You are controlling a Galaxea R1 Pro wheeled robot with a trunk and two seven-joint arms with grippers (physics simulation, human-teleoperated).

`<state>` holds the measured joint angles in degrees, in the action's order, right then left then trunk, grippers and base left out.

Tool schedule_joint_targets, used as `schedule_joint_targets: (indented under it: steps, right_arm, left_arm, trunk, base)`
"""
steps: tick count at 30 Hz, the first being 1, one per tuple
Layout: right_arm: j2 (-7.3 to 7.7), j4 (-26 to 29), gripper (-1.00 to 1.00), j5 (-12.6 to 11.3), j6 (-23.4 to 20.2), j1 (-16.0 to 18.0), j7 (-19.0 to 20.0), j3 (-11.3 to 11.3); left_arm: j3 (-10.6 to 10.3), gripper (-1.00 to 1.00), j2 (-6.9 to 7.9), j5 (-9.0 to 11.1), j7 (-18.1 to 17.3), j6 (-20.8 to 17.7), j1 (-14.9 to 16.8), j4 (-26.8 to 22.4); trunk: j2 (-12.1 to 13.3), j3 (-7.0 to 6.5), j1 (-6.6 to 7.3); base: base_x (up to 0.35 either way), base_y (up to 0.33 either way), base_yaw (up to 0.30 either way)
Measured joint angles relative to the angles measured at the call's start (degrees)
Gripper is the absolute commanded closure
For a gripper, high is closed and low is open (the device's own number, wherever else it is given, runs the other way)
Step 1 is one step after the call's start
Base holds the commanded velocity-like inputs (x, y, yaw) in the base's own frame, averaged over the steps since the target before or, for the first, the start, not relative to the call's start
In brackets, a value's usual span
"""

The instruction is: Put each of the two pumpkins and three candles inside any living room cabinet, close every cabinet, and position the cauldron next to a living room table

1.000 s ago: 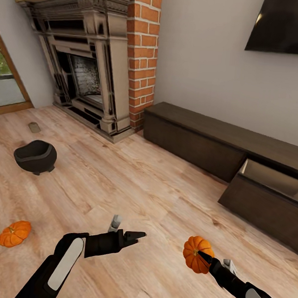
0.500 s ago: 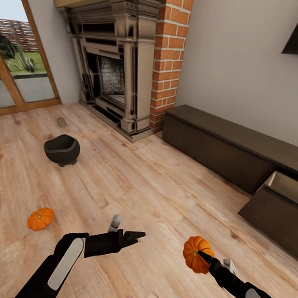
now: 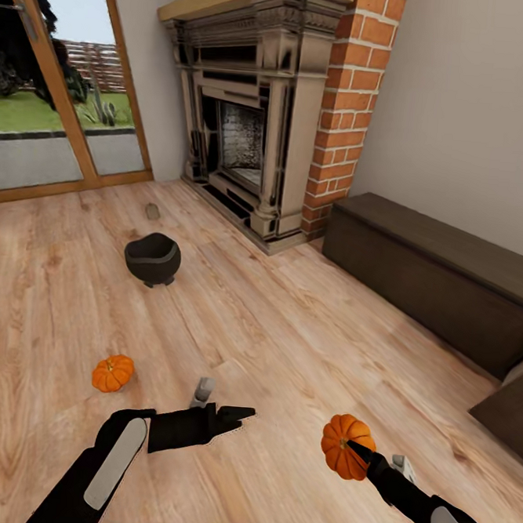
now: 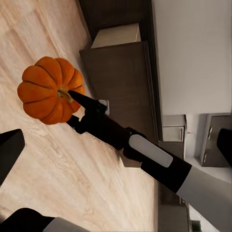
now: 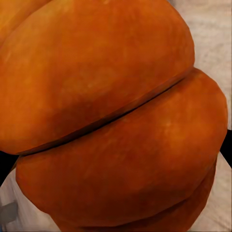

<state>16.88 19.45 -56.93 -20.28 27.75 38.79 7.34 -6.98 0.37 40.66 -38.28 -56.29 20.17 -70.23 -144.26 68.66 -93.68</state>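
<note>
Head view: right gripper (image 3: 354,450) clamped on a pumpkin (image 3: 345,444), left gripper (image 3: 243,416) empty with jaws apart, second pumpkin (image 3: 112,372) on floor; no legible writing.

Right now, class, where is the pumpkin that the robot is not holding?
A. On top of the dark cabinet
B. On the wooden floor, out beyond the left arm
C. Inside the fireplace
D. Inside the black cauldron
B. The loose pumpkin rests on the bare wooden floor, nearer the robot than the cauldron, while the other pumpkin sits in the right gripper.
</note>
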Motion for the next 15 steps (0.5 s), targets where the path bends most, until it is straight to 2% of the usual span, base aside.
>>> schedule_joint_targets:
  steps: [6, 15]
  right_arm:
    - [0.02, 0.01, 1.0, -0.02, 0.07, 0.0, 0.45, 0.01]
    - [0.03, 0.02, 1.0, -0.01, 0.05, -0.02, 0.29, -0.01]
  left_arm:
    - [0.0, -1.0, 0.05, 0.2, 0.01, -0.01, 0.0, 0.03]
    - [0.0, -1.0, 0.08, 0.35, 0.0, -0.01, 0.03, 0.0]
  trunk:
    - [0.0, 0.0, 0.01]
    - [0.0, 0.0, 0.0]
  base:
    - [0.215, 0.155, 0.26]
    - [0.186, 0.142, 0.027]
